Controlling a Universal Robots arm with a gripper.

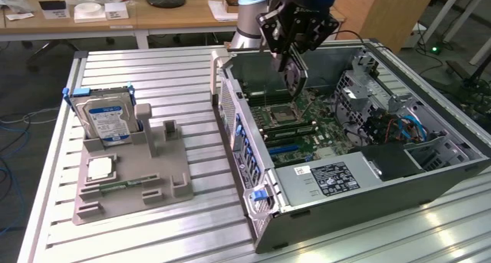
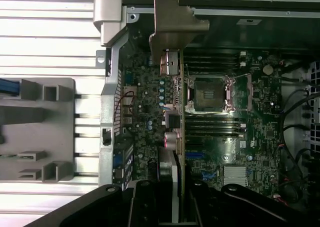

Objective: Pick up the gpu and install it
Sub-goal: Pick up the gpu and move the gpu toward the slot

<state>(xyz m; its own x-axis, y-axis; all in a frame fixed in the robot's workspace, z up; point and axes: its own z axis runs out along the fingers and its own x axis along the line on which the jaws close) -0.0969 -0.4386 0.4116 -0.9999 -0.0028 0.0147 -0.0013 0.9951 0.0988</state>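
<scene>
My gripper (image 1: 292,54) hangs over the open computer case (image 1: 253,159) and is shut on the gpu (image 1: 294,74), a dark flat card held on edge above the motherboard (image 1: 303,130). In the wrist view the gpu (image 2: 173,137) shows edge-on, with a thin green board edge and its grey metal bracket (image 2: 172,22) at the far end. It runs between my black fingers (image 2: 145,202) and lies over the motherboard (image 2: 220,137) beside the CPU socket (image 2: 210,93). The card is above the board and apart from it.
A grey fixture (image 1: 130,179) on the slatted table at the exterior view's left holds a silver hard drive (image 1: 107,118), a square chip (image 1: 100,168) and a green memory stick (image 1: 123,185). Inside the case are a power supply (image 1: 330,176) and blue cables (image 1: 406,128). A desk stands behind.
</scene>
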